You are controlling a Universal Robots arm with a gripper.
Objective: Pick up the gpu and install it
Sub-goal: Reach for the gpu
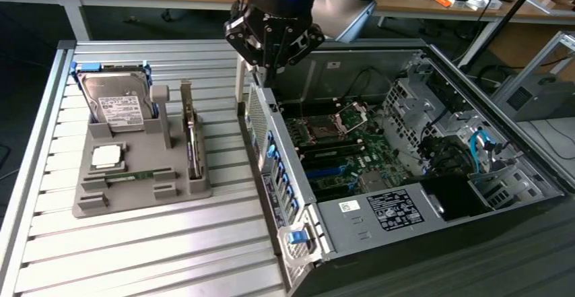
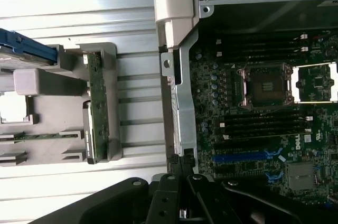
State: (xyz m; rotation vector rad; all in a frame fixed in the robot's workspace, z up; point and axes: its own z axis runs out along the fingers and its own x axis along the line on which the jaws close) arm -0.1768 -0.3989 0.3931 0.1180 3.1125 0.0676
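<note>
While closed and empty, black gripper point(image 1: 263, 73) hovers over metal computer case wall point(image 1: 258, 135).
Thin green gpu card point(image 1: 190, 139) stands in grey tray point(image 1: 134, 199) toward exterior view's left, long axis parallel to wall.

Claw point(image 1: 261, 73) above case wall point(image 1: 260, 132), gpu point(image 1: 190, 130) in holder point(image 1: 144, 197)

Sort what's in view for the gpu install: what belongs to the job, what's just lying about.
Belongs: thin green gpu card with silvery bracket, standing in the grey plastic holder; black gripper, shut, over the edge of the open metal computer case.
Lying about: boxy silver hard drive with white label; narrow green memory stick; square silver processor chip.
</note>
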